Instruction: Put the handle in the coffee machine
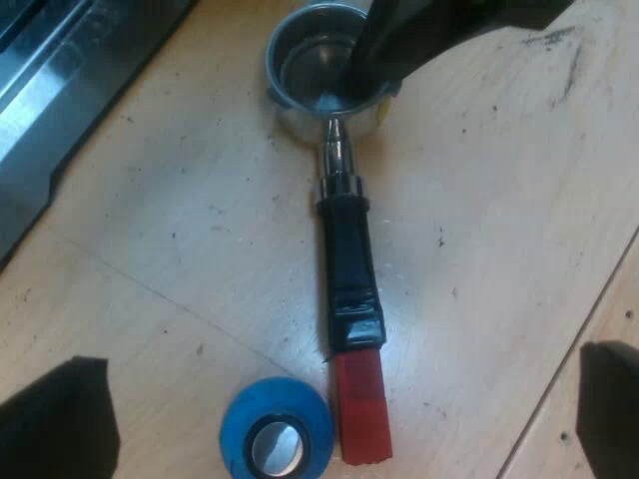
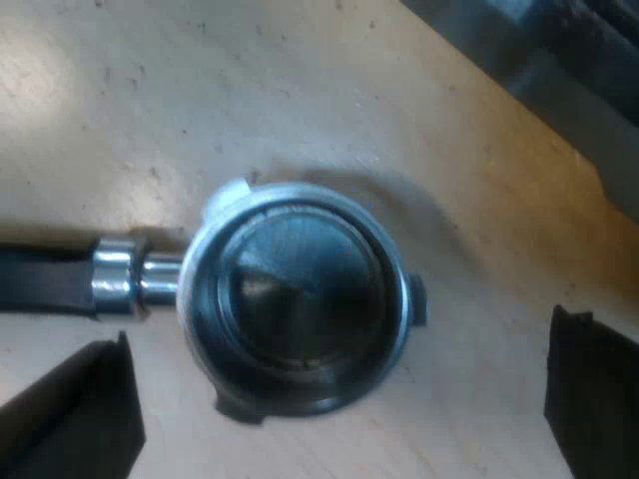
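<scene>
The metal holder lies flat on the wooden table, its round basket (image 1: 315, 65) empty and facing up. Its dark handle (image 1: 349, 269) ends in a red tip (image 1: 361, 409). My left gripper (image 1: 334, 404) is open and hovers above the red end, one finger on each side, not touching it. My right gripper (image 2: 334, 394) is open right over the basket (image 2: 295, 304), with its fingers (image 2: 80, 409) standing wide on both sides of the rim. From the left wrist view, the right gripper (image 1: 399, 45) shows as a dark shape at the basket's edge.
A blue tamper (image 1: 277, 434) with a metal centre stands on the table close beside the red tip. The espresso machine's metal base (image 1: 50, 90) runs along the table's edge near the basket; its dark front (image 2: 559, 60) is close to the right gripper.
</scene>
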Controlling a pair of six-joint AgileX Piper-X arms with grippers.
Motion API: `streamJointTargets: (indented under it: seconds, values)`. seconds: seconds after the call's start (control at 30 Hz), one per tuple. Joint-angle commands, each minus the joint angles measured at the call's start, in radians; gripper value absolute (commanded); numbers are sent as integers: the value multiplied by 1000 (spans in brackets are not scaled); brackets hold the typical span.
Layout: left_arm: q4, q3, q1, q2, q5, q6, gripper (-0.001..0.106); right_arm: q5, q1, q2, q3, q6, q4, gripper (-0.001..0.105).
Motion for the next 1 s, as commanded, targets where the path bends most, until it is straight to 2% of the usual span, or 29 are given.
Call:
streamJointTargets:
  seconds: [0.03, 0.63, 1.0]
  values:
    - [-14, -4, -5, -1, -7, 0, 96, -11, -6, 32, -34, -21, -18, 84]
    - [-14, -4, -5, -1, -7, 3, 96, -51, -6, 191, -60, 2, -18, 84]
    - [-14, -4, -5, -1, -7, 3, 96, -54, -6, 208, -60, 2, -26, 84]
